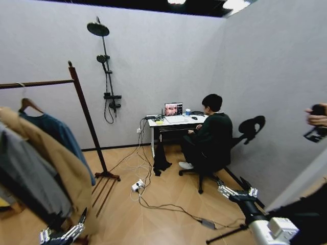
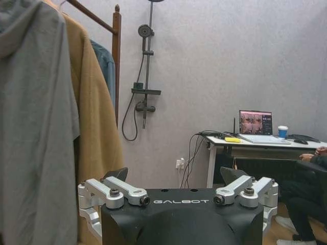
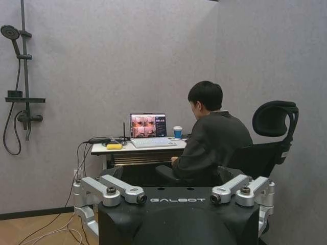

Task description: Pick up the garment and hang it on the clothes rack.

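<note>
The clothes rack (image 1: 84, 109) stands at the left, a dark reddish-brown post with a horizontal top bar. The garment (image 1: 59, 133), a teal-blue jacket on a wooden hanger, hangs from that bar beside the post; it also shows as garment (image 2: 104, 66) in the left wrist view next to the rack post (image 2: 117, 51). A long tan coat (image 1: 56, 163) and a grey sweatshirt (image 1: 25, 176) hang in front of it. My left gripper (image 1: 64, 229) (image 2: 173, 178) is low beside the coats, open and holding nothing. My right gripper (image 1: 237, 190) (image 3: 173, 173) is open too, out to the right.
A black shower stand (image 1: 104, 66) is on the back wall. A person sits in an office chair (image 1: 253, 127) at a white desk (image 1: 176, 121) with a laptop. Cables and a power strip (image 1: 138, 185) lie on the wooden floor. A hand (image 1: 317, 118) shows at the right edge.
</note>
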Controlling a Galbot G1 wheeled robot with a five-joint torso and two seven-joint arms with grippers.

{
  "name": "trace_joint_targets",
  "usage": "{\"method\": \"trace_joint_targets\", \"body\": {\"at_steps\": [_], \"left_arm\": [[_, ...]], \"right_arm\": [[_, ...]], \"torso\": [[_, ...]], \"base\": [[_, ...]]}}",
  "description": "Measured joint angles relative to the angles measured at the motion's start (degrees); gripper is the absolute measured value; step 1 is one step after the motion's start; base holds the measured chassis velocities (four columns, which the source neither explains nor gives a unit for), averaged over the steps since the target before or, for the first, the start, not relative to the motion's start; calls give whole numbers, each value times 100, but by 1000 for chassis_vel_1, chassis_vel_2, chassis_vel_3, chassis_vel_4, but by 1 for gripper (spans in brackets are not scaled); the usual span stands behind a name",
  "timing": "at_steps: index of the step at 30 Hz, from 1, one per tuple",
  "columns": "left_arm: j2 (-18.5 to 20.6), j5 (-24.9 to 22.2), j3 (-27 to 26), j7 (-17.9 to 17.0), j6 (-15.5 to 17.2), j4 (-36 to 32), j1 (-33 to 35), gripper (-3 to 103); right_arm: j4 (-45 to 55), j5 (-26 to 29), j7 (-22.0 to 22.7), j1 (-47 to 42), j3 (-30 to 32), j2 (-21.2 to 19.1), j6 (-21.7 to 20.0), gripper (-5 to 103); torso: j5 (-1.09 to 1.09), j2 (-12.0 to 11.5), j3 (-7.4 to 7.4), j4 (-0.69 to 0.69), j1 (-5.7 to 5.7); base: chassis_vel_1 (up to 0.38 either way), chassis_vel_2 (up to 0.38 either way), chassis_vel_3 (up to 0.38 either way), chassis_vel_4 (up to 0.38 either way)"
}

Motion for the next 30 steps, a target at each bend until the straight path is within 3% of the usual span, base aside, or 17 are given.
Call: {"method": "trace_joint_targets", "body": {"at_steps": [13,22,23,30], "left_arm": [[0,0,-1,-1,0,0,1,100],[0,0,0,1,0,0,1,100],[-1,-1,0,2,0,0,1,100],[0,0,0,3,-1,0,1,100]], "right_arm": [[2,0,0,-2,0,1,0,100],[1,-1,0,0,1,0,0,100],[1,0,0,2,1,-2,0,100],[0,-1,0,1,1,-1,0,100]], "torso": [[-1,4,-4,1,-6],[-1,0,0,-1,0],[4,-1,1,3,2],[-1,-2,1,-1,4]], "base": [[255,-372,-261,373],[-138,-214,127,201],[-101,-97,203,74],[-28,-25,65,-15]]}}
